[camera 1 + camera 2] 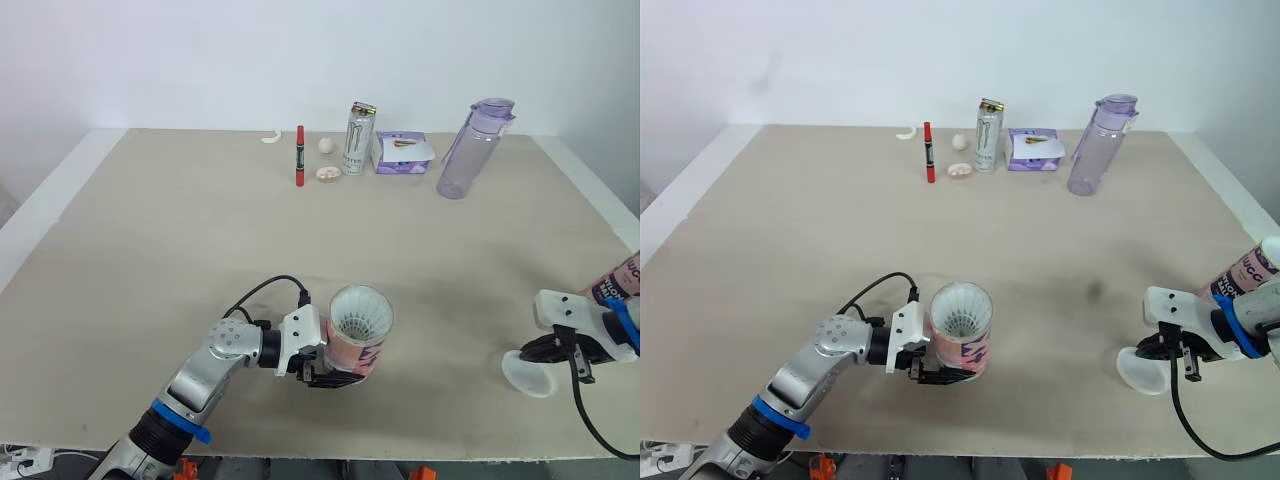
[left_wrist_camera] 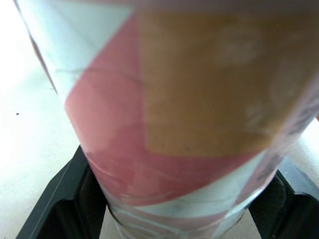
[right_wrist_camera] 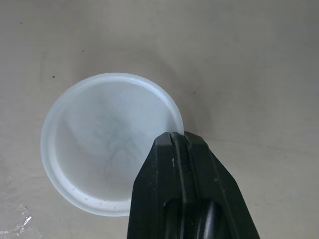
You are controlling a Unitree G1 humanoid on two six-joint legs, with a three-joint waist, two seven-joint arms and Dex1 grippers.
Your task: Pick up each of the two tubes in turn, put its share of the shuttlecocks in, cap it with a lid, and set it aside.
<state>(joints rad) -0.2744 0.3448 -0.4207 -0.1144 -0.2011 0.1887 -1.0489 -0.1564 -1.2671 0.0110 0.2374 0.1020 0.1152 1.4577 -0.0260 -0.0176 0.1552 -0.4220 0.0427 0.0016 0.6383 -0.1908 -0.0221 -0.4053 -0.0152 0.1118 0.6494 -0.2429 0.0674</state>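
Two holds at once — left gripper (image 1: 335,379) clamps the upright tube (image 1: 357,338) near the table's (image 1: 200,230) front edge, a shuttlecock (image 1: 360,317) inside; right gripper (image 1: 537,356) pinches the lid (image 1: 526,376) by its rim — well apart.

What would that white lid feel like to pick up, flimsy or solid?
Probably light and a little bendy: the lid looks thin and translucent. The right gripper pinches only its rim, so it may pivot or slip. Being round, it would likely roll if dropped on edge.
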